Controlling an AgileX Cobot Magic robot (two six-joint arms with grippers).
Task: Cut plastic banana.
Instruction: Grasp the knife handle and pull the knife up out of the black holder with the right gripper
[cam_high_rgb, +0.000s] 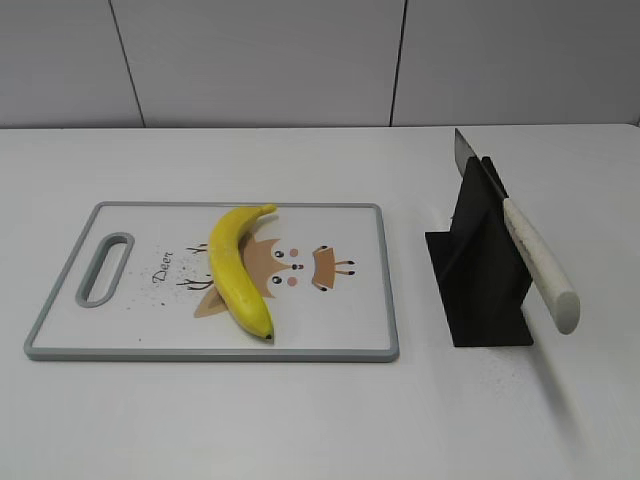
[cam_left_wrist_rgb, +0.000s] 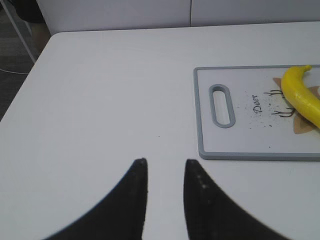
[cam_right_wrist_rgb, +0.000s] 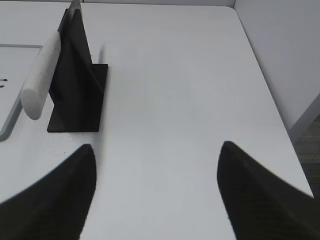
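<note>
- Plastic banana lay whole on the cutting board, left of centre on the tabletop, stem toward the far side and dark tip toward the near edge.
- We judged it light, stiff and smooth, so likely to roll or skid under a blade; pinning it near one end, clear of the cut line, looked wisest.
- We saw the knife resting tilted in a black stand to the right of the board, its white handle pointing near and right, the obvious place to take hold.
- Our left gripper hung over bare tabletop, left of the board and nearer than it, jaws narrow, holding nothing.
- Our right gripper hovered near and right of the stand, jaws wide apart and empty.
</note>
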